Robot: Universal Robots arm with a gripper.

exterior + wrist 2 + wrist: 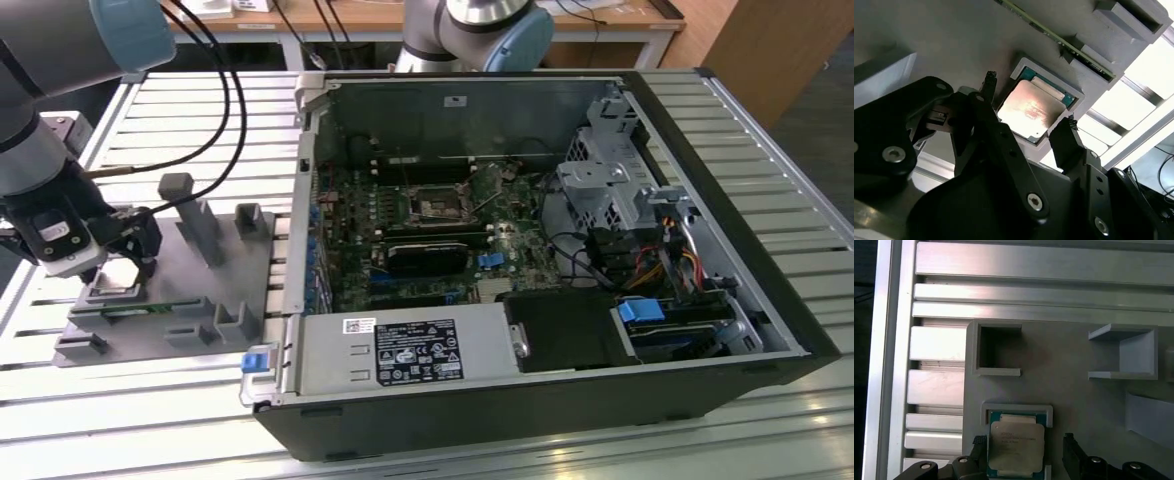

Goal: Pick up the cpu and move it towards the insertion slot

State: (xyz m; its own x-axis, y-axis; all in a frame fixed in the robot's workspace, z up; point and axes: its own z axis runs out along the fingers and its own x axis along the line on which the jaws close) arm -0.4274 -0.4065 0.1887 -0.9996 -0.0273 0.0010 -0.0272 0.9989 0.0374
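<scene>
A desk (pixel 787 150) made of long shiny metal slats carries a grey plastic holder (pixel 160 312) and an open computer case (pixel 534 405) (it lies on its side). The cpu (pixel 1016 447) lies flat in a square pocket of the holder. The tool (pixel 1029 102) hangs over it, wide open, one finger on each side, holding nothing. The insertion slot (pixel 441 203) sits inside the case, well apart.

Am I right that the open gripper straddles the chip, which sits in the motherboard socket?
No. The open gripper does straddle the chip, but it sits in a recess of the grey tray, not the socket, as the second wrist view shows.
</scene>
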